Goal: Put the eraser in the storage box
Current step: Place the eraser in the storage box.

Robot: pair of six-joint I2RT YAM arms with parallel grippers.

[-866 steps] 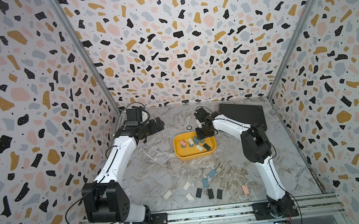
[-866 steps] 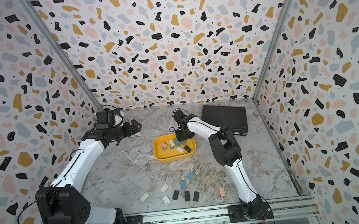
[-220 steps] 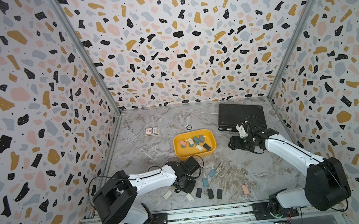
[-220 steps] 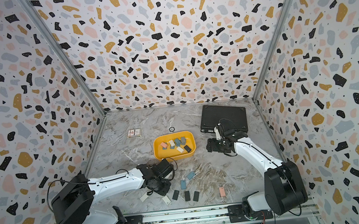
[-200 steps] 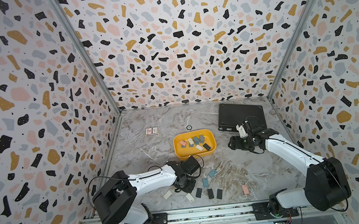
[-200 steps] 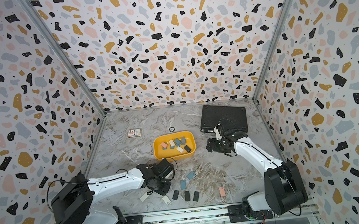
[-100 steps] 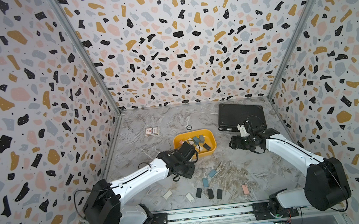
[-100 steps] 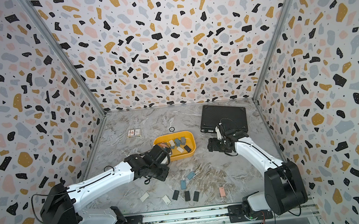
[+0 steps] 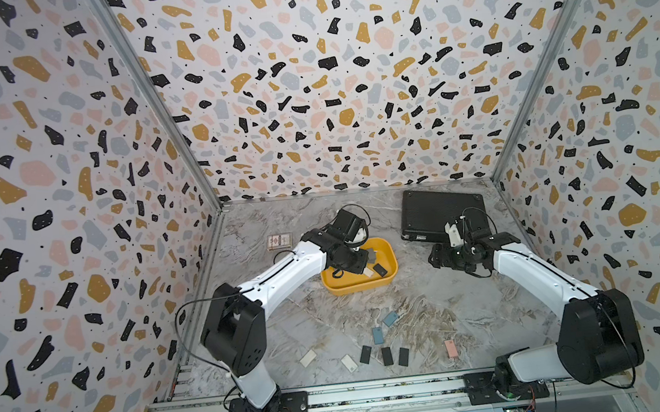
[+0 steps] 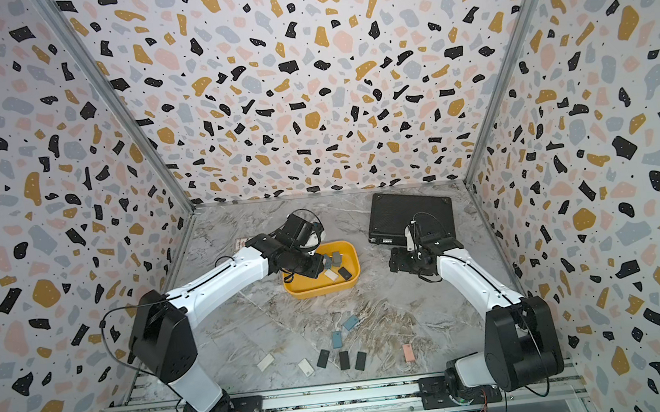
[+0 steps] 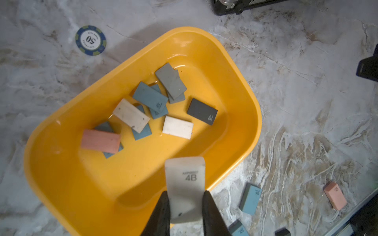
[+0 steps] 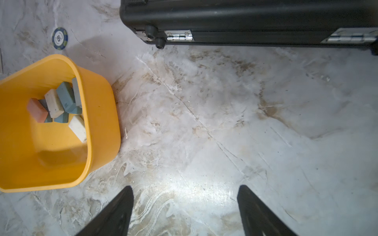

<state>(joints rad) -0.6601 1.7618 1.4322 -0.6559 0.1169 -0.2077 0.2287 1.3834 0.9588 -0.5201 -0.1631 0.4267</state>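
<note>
Left gripper (image 11: 185, 194) had moved from lower centre over the yellow plastic storage box (image 11: 235, 92), pinching the seemingly light, firm white rectangular eraser (image 11: 185, 177) by its sides; right gripper (image 12: 185, 188) gaped empty.

Noted: a flat black case (image 9: 442, 212) with metal hinges at the rear of the marbled worktop (image 9: 453, 298), a poker chip marked 50 (image 11: 90, 40), and a small printed card pack (image 9: 279, 241) lying apart.

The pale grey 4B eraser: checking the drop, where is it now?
In the left wrist view, the left gripper pinches the pale 4B eraser above the rim of the shallow yellow plastic tub, clear of the erasers lying inside.
</note>
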